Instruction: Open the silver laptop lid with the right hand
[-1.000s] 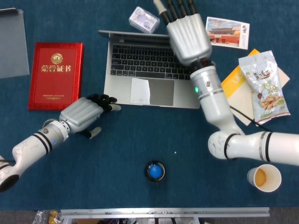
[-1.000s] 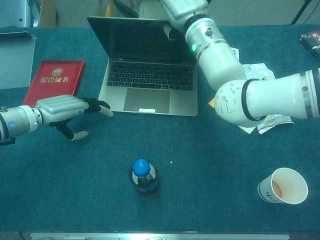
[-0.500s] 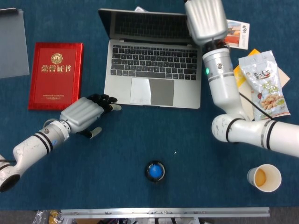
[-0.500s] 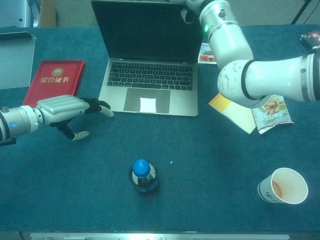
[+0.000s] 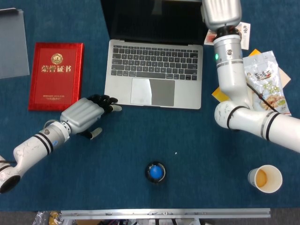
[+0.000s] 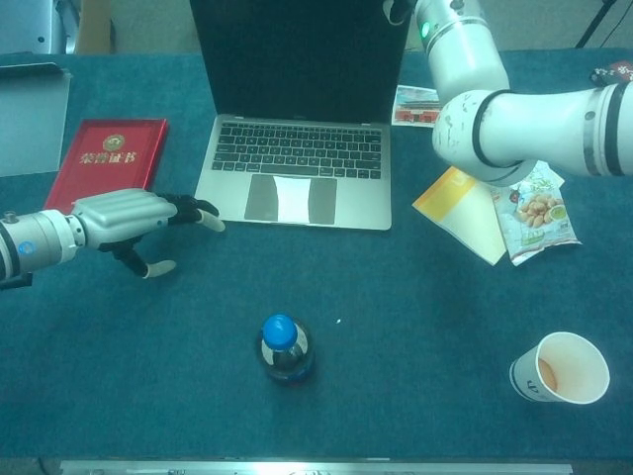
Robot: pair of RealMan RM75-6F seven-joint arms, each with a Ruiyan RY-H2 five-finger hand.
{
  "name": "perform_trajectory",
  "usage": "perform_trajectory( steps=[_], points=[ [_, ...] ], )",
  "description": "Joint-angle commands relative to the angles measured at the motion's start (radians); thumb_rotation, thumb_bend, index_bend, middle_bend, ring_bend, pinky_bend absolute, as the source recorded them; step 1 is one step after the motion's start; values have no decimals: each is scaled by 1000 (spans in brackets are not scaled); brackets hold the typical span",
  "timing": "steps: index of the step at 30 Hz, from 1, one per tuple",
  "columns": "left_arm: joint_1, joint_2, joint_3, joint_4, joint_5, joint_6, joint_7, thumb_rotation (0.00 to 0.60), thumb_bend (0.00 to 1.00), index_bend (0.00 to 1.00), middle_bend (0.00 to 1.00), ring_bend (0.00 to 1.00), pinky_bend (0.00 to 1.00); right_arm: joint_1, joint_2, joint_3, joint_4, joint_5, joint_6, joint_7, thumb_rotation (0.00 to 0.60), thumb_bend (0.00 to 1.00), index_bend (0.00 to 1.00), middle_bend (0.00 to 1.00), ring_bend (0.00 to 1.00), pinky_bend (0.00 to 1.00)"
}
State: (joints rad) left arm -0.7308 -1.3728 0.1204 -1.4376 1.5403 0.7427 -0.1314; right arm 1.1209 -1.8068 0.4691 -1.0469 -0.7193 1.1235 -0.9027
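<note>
Right hand (image 5: 220, 11) up at the raised lid's top right corner, fingers cut off by the frame so its hold cannot be told; silver laptop (image 5: 153, 72) stands open at the table's far edge; left hand (image 5: 84, 115) loosely open, holding nothing, resting just beside the base.

Right hand (image 5: 220, 11): cut off by top edge in head view, only its back visible; fingers out of frame, and chest view shows just the forearm. Contact with laptop lid (image 6: 297, 54) cannot be told. Lid's upper edge cropped in both views. Postcard (image 6: 415, 104) partly hidden behind right arm. Snack bag (image 5: 267, 82) print too small to read.
</note>
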Motion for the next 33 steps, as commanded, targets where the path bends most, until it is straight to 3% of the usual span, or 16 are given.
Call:
perform_trajectory(
  steps=[1,7,20,28,33],
  points=[
    [0,1,-1,-2,-2,-1,1,595,417,125,58,28,0,9,-8,2,25,3,-7,4,600,277,0,60,0,23],
    [1,7,-4,-7,-5,6,4,594,416,125,58,28,0,2,3,0,-13,-16,-4,37,600,277,0,61,0,23],
    [63,114,-37,-88,-47,134,27,594,417,127,64,27,0,-113,167,-50,-392,-92,81,94,600,277,0,61,0,23],
    [185,192,-70,-154,-133,320,113,600,416,142,90,29,0,-249,332,-110,-649,-110,178,111,600,281,0,64,0,23],
    [251,230,-82,-182,-183,398,150,600,416,142,91,29,0,-367,446,-184,-781,-160,241,169,600,281,0,70,0,23]
  ],
)
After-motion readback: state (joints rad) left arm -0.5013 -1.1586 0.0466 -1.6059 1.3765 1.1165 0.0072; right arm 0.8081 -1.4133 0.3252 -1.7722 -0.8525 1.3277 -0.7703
